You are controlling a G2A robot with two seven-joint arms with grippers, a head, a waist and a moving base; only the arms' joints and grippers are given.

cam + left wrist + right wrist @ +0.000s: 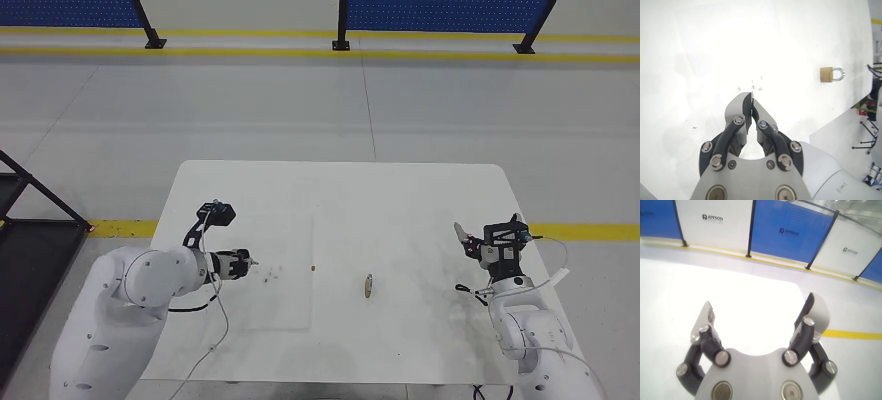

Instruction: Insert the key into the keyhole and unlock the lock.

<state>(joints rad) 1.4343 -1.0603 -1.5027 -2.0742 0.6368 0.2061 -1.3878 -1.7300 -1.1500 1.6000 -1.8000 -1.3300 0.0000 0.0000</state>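
A brass padlock (826,75) with a silver shackle stands on edge on the white table (400,210); from above the padlock (368,286) sits a little right of the table's middle. My left gripper (752,97) is shut on a thin key (752,94), whose tip pokes out between the pads. From above, the left gripper (248,264) sits left of the padlock, pointing toward it across a stretch of table. My right gripper (759,306) stands open near the table's right edge with nothing between its fingers; from above, the right gripper (470,240) is far right of the padlock.
Small dark specks (755,86) mark the table just ahead of the left gripper. Blue and white fence panels (783,232) and a yellow floor line (590,231) lie beyond the table. A dark frame (30,215) stands off the table's left side.
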